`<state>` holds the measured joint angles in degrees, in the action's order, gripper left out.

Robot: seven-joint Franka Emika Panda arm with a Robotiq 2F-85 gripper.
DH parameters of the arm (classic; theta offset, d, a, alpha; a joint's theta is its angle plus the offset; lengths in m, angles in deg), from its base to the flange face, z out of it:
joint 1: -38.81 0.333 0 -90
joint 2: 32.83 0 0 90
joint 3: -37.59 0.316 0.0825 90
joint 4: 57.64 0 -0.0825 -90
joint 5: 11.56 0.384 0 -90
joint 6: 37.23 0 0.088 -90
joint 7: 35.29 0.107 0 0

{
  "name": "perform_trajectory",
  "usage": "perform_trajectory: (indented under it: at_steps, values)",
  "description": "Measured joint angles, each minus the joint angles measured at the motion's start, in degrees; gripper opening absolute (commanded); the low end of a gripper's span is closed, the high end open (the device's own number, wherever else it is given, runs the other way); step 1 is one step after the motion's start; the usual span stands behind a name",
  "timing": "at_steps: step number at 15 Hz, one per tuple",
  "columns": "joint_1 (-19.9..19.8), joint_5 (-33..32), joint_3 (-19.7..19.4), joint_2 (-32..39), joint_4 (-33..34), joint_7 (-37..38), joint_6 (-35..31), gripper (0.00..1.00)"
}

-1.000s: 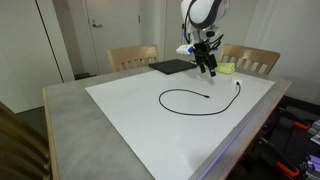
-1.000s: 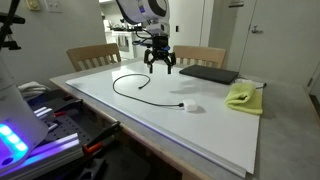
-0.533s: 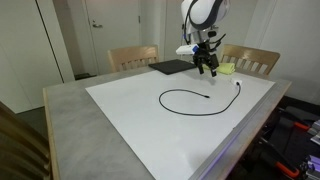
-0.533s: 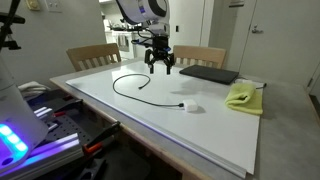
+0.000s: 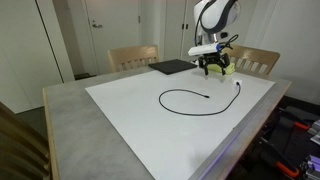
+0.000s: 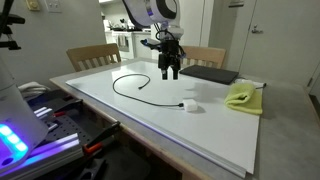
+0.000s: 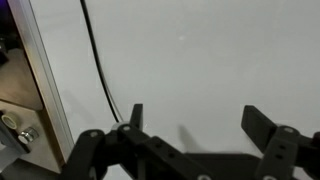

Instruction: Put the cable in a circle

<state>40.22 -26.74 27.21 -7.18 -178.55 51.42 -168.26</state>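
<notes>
Robot's gripper (image 5: pixel 213 66) hangs in the air just beside the black pad (image 5: pixel 170 67), empty, jaws spread wide per wrist view. Vs 1 s ago the arm has swung a bit further off the pad's side & the wrist has turned; no descent.

The cable (image 5: pixel 161 98) hasn't budged. It lies flat on the white sheet (image 5: pixel 120 108), out from the pad twd the table's middle, as an open arc. One plug end curls inward, the other tail runs twd the sheet's edge. In the wrist view a stretch of it sits off to one side of the jaws, not betw. them.

Prob. re-aiming for the tail. Circle approx. three-quarters drawn, not closed.
</notes>
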Motion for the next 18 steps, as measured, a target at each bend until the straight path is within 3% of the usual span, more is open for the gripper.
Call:
perform_trajectory:
  at_steps: [6,11,18]
  values:
    - [-0.3,0.8,0.1,0.1,-0.4,-4.6,0.0,1.00]
    - [-2.7,1.5,-0.3,0.2,-0.2,-23.0,3.2,1.00]
    - [-7.7,1.5,-2.2,0.2,-0.2,-51.4,0.2,1.00]
